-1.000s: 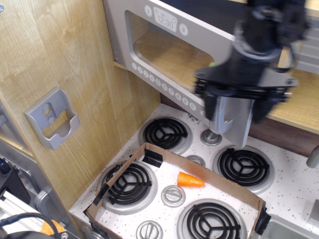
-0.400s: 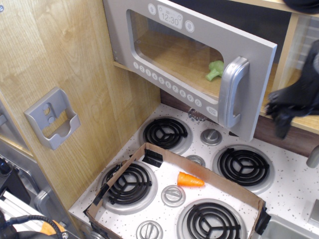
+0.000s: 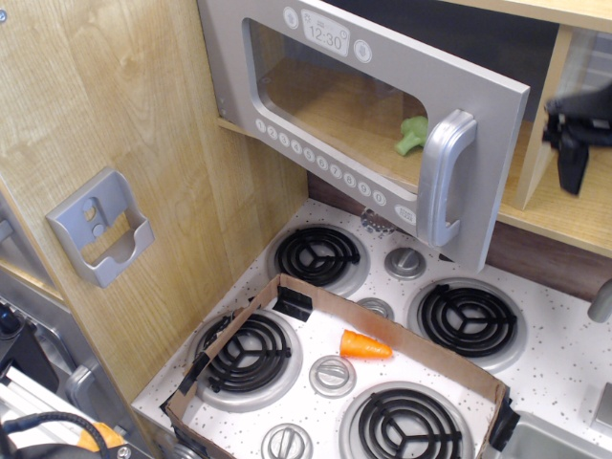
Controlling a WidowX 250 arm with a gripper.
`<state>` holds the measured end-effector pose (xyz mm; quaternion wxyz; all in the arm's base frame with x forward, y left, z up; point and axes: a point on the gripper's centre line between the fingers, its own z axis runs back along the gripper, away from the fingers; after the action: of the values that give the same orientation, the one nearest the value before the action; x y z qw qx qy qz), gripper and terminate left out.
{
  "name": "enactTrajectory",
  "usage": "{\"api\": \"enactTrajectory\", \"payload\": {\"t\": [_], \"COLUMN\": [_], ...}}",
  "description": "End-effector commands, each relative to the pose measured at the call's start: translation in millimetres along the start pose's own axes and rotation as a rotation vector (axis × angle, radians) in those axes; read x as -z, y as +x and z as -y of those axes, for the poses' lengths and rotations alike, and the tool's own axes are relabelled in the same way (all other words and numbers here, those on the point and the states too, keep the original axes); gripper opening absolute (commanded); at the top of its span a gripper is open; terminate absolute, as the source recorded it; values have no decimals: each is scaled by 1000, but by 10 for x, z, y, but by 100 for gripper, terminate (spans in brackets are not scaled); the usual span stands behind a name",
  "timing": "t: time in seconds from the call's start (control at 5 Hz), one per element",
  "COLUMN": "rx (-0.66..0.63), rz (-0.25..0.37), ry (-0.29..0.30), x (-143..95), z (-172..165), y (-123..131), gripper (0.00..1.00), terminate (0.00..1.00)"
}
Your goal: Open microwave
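The silver-grey microwave (image 3: 287,143) hangs above the stove, and its door stands swung out toward me. The clock display (image 3: 325,36) reads 12:30, a row of round number buttons (image 3: 316,164) runs along the lower edge, and the chunky silver handle (image 3: 442,177) is at the door's free end. A green broccoli piece (image 3: 413,134) shows through the clear window. My black gripper (image 3: 577,143) is at the right edge, apart from the handle and holding nothing that I can see. Its jaws are too dark to read.
A toy stove with black coil burners (image 3: 317,256) lies below. An open cardboard frame (image 3: 229,330) sits on it with an orange carrot (image 3: 364,345) inside. A small grey bracket (image 3: 100,228) is fixed to the wooden side wall. A wooden shelf (image 3: 559,206) is behind the gripper.
My gripper has left the handle and moved right and up, away from the door. The door stays swung open, barely changed.
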<state>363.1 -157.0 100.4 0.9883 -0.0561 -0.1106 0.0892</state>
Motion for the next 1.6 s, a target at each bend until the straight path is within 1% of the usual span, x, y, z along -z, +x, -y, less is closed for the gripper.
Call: {"api": "enactTrajectory", "payload": {"t": [0.0,0.2,0.4,0.6,0.8,1.0,1.2,1.4], "rx": [124,115,136,134,96,33,-24,-81], "rz": [91,131,164,153,119,81,55,27], "ry": [-17,6,53,103,130,142,186,197], "x": [-129,-69,-63,-84,-151,-205,-243,-213], "z": [-276,-488,-783,-1034,-1276,-1451,-1574,-1667], "y": [197,69,-124,-291,-441,-613,-732,-821], "gripper": [100,100,100,100,100,100,100,100], "terminate": [0,0,0,0,0,0,0,0]}}
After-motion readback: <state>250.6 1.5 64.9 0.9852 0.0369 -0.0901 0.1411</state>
